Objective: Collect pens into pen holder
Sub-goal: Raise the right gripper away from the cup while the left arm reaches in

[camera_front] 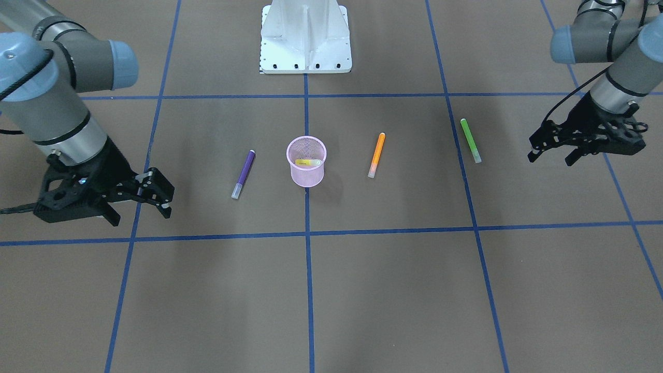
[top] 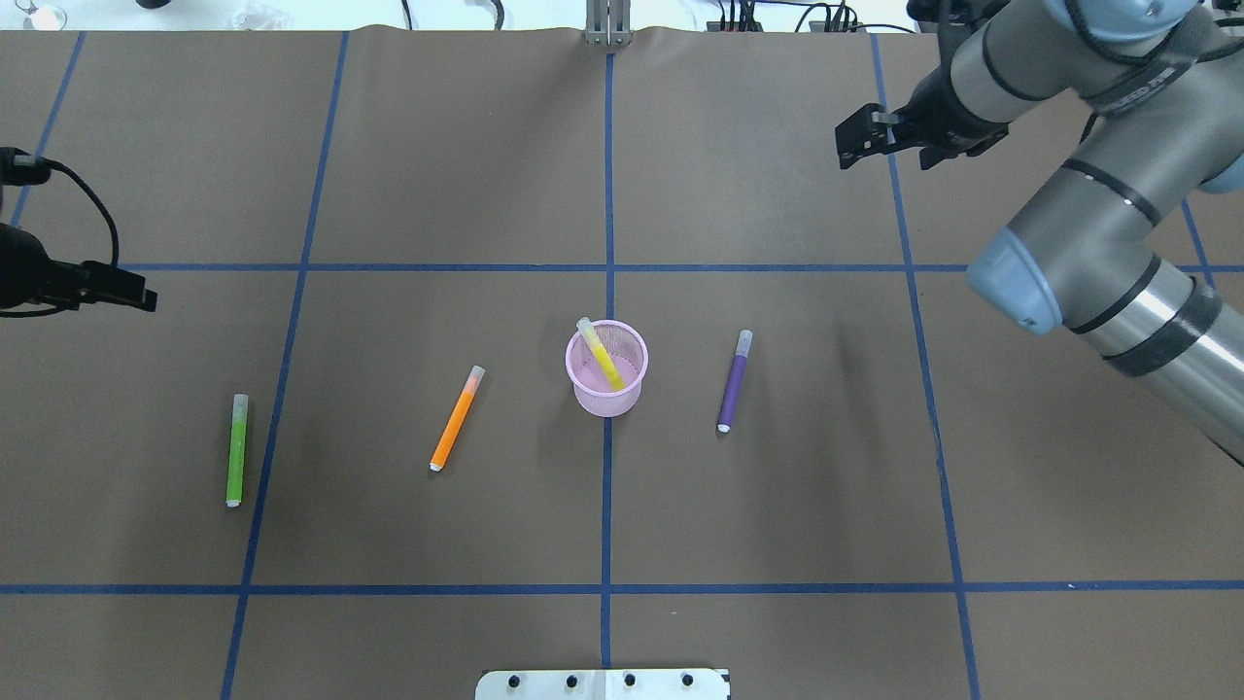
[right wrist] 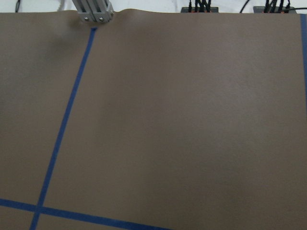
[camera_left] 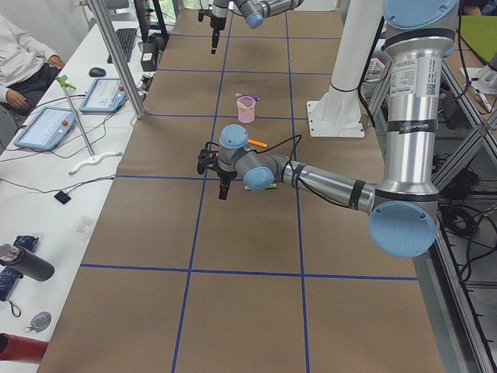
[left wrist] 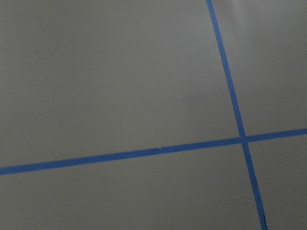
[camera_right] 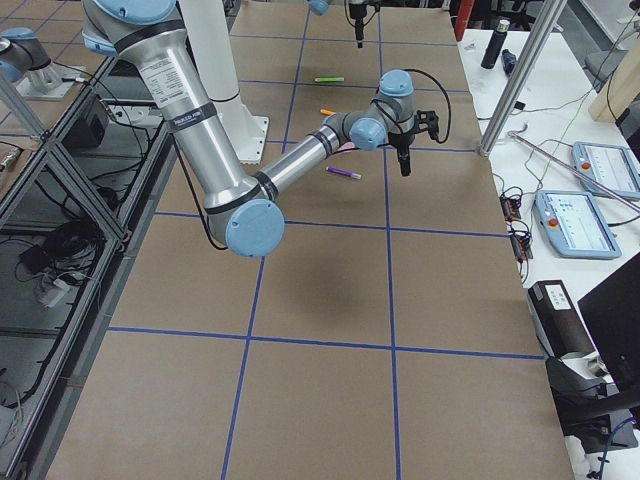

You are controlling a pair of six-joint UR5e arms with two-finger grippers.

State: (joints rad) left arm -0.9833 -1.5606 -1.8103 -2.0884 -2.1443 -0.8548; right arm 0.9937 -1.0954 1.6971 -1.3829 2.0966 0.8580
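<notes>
The pink mesh pen holder [camera_front: 306, 176] [top: 607, 403] stands upright at the table's middle, and a yellow pen [top: 603, 355] [camera_front: 308, 162] leans inside it. Three pens lie flat on the table: a purple one [camera_front: 243, 173] [top: 734, 381], an orange one [camera_front: 376, 154] [top: 457, 418] and a green one [camera_front: 470, 140] [top: 236, 449]. My left gripper [camera_front: 550, 158] hangs open and empty beyond the green pen. My right gripper [camera_front: 141, 215] [top: 884, 154] is open and empty, well away from the purple pen on the far side. Both wrist views show mostly brown table and blue tape.
The white robot base [camera_front: 305, 36] [top: 603, 683] stands behind the pen holder. Blue tape lines grid the brown table. Along the far edge runs a white side table with tablets [camera_left: 101, 95], metal posts [camera_left: 116, 54] and a seated person [camera_left: 23, 58].
</notes>
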